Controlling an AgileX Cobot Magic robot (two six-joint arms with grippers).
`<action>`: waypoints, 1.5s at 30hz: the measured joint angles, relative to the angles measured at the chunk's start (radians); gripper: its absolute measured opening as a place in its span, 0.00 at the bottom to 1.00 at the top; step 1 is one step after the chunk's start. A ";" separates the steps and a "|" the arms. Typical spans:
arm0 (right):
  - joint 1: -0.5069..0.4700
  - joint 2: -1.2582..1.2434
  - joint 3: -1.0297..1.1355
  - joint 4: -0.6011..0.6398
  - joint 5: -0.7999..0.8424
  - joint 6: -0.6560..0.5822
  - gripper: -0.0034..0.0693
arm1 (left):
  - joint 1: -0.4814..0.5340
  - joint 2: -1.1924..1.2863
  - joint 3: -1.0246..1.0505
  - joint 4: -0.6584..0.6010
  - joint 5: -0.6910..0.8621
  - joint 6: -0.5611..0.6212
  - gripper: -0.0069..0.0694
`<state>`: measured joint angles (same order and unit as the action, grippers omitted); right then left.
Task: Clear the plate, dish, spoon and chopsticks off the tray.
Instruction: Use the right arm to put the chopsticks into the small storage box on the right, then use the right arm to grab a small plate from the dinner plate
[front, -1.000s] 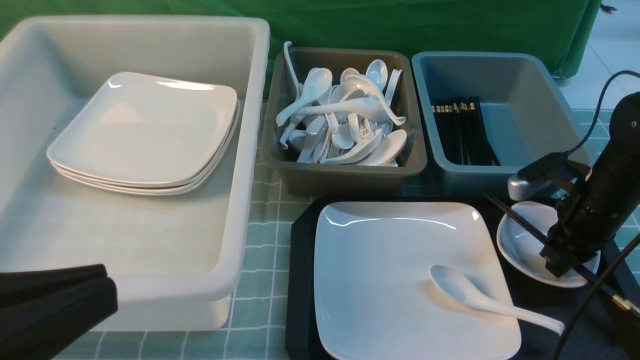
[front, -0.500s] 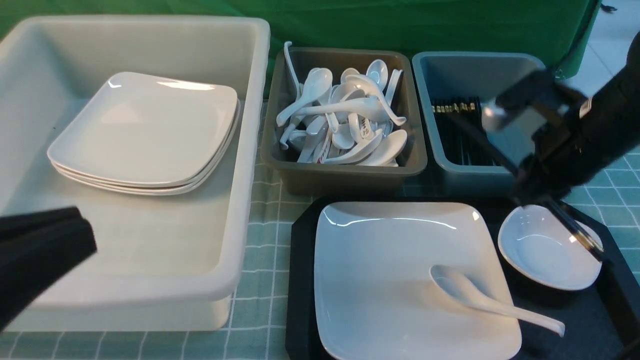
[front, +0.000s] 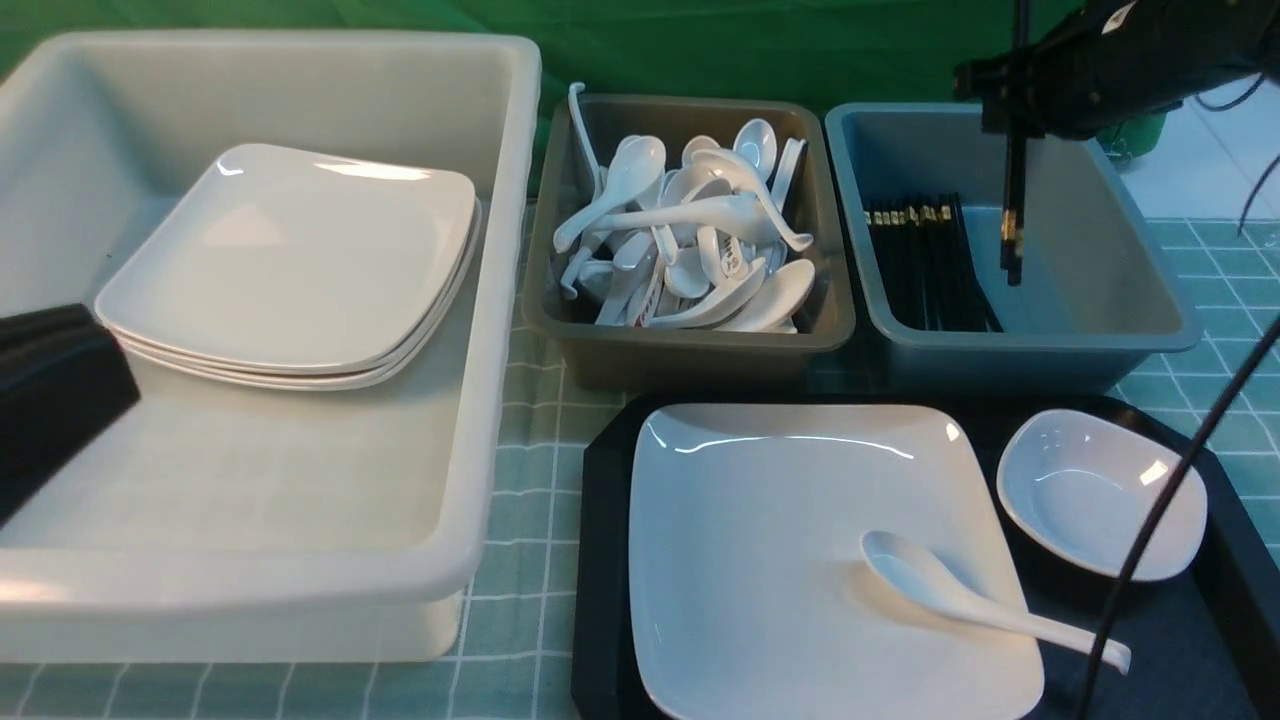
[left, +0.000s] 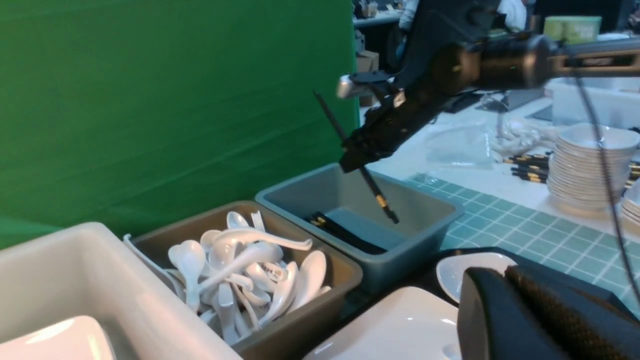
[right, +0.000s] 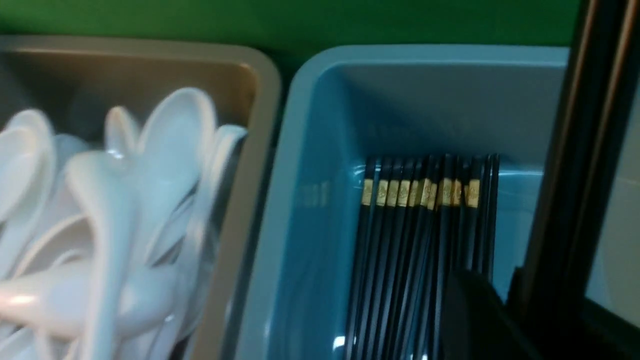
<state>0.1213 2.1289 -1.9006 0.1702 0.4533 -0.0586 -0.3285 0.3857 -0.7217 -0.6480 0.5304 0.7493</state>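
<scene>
The light is bright and even and comes from above; shadows are soft and small; a white streak of shine sits on the plate (front: 780, 560), with little shiny spots on the dish (front: 1095, 495); the right wrist view is fuzzy, the pile of spoons (right: 125, 200) smeared and the chopsticks (right: 575, 150) a dark blur; the left gripper (left: 505, 300) looks blurry up close

Front view — high, forward-facing; left wrist low, sideways; right wrist close, downward — all share blue-grey rectangular plastic bin (front: 1030, 355).
</scene>
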 joint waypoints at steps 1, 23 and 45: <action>-0.002 0.009 -0.005 -0.002 0.006 0.004 0.27 | 0.000 0.000 0.000 0.000 0.002 0.000 0.11; 0.073 -0.440 0.294 -0.275 0.632 -0.154 0.40 | 0.000 0.000 0.000 0.121 0.078 0.000 0.11; 0.129 -0.437 0.894 -0.273 0.116 -0.380 0.72 | 0.000 0.000 0.000 0.129 0.082 0.000 0.11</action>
<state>0.2501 1.6914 -1.0065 -0.1024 0.5693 -0.4388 -0.3285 0.3857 -0.7217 -0.5192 0.6120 0.7493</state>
